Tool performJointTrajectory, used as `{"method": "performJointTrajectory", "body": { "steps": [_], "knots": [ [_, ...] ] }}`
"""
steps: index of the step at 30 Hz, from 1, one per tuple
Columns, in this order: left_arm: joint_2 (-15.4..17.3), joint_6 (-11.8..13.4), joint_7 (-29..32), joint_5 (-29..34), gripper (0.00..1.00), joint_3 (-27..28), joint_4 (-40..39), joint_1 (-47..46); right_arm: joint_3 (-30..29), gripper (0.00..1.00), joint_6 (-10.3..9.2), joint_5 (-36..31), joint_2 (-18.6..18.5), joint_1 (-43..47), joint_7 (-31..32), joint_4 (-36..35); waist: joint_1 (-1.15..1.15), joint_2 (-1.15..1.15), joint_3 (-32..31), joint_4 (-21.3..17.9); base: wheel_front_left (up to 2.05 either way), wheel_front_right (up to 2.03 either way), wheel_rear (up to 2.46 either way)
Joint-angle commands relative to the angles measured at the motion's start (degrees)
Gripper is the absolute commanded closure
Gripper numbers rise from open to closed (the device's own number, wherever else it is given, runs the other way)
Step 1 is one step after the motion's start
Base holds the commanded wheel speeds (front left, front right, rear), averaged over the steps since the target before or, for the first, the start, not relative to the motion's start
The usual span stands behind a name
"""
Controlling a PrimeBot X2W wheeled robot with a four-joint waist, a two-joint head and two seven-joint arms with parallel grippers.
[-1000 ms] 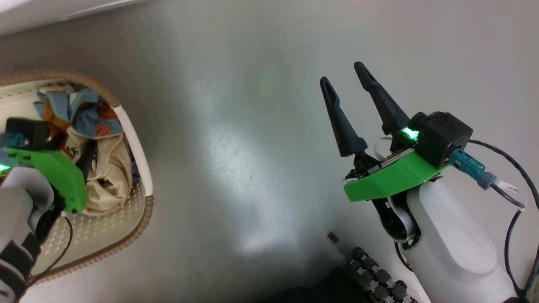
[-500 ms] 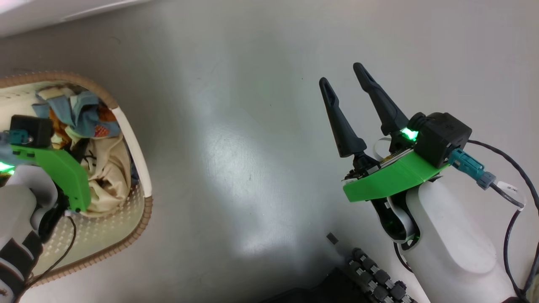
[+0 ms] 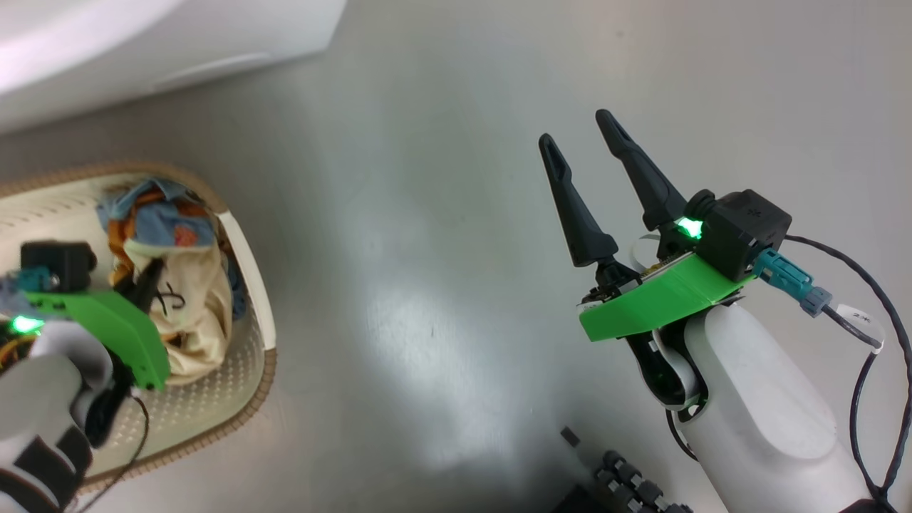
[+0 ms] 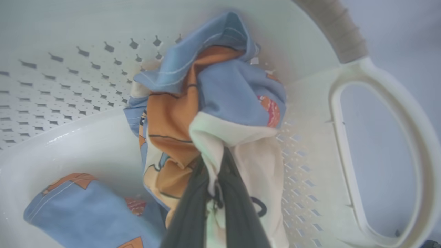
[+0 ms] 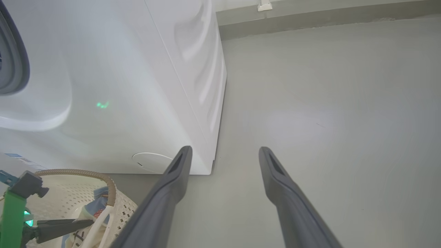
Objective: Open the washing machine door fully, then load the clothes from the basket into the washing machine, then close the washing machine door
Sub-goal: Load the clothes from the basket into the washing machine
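The cream-white basket (image 3: 251, 377) stands on the floor at the left, just before the white washing machine (image 3: 178, 35). Inside it, my left gripper (image 4: 215, 168) is shut on a fold of the cream garment (image 4: 262, 162) of the clothes. A light blue and orange piece (image 4: 234, 89) is bunched against it. Another blue piece (image 4: 79, 210) lies on the basket floor. My right gripper (image 3: 574, 128) hangs open over bare floor at the right, holding nothing. The right wrist view shows the washing machine (image 5: 120, 86) with its grey gasket (image 5: 13, 62). The washing machine door is out of view.
My wheeled base (image 3: 634, 484) sits at the bottom, and a cable (image 3: 855, 320) loops by the right forearm. A round lower flap (image 5: 151, 162) marks the machine's front corner. Grey floor (image 3: 427, 249) stretches between the basket and the right arm, up to a skirting (image 5: 310, 17).
My left gripper has shut on the cream garment, which is now bunched around its fingers. The head camera has shifted, bringing the machine's base into view. The right arm has risen a little.
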Motion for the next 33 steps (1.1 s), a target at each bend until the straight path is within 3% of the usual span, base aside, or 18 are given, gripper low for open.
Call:
{"method": "performJointTrajectory", "body": {
  "steps": [1,12,18,33],
  "knots": [
    [1.4,-0.1,-1.4,-0.9,1.00,0.8,-0.8,2.3,0.7,0.00,0.42,0.4,0.3,1.9,-0.5,-0.7,0.00,0.00,-3.8,0.5,0.00,0.00,0.00],
    [0.0,-0.1,-4.7,-3.4,1.00,0.0,-2.6,7.8,0.0,0.00,0.42,0.5,0.3,4.2,-0.5,1.5,0.00,0.00,-14.5,2.2,0.00,0.00,0.00],
    [-0.6,-0.1,-5.0,-2.2,1.00,2.8,-4.0,9.6,-0.8,0.00,0.42,0.3,0.3,5.7,-0.5,3.0,0.00,0.00,-19.6,3.3,0.00,0.00,0.00],
    [-4.1,-0.1,-5.0,10.0,1.00,23.1,-11.9,23.1,-1.8,0.00,0.42,3.0,-3.4,11.8,-0.5,5.8,0.00,0.00,-34.2,7.2,0.00,0.00,0.00]
  ]
}}
